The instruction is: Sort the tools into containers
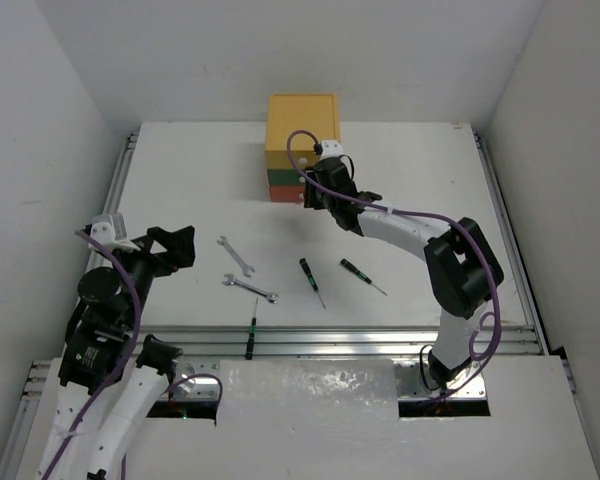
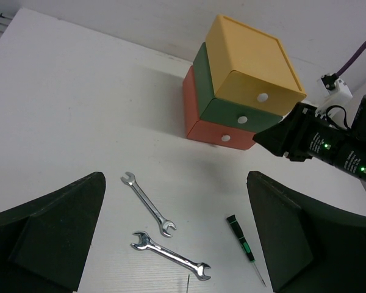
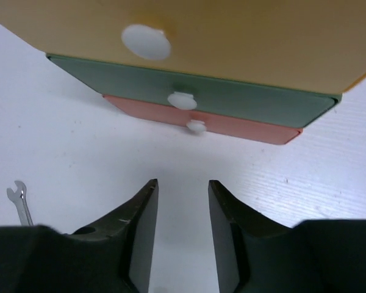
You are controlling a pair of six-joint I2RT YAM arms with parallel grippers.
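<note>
Five tools lie loose on the table and none shows inside the chest, so the sorting looks barely begun; its yellow, green and red drawers, each with a white knob, are all shut, none showing an open top. Just before the chest's knobs hangs the right gripper, jaws partly parted and empty, while the left gripper, well out from the chest, gapes wide, holding nothing. Two silver wrenches lie apart from the chest's front, three thin black screwdrivers further out.
</note>
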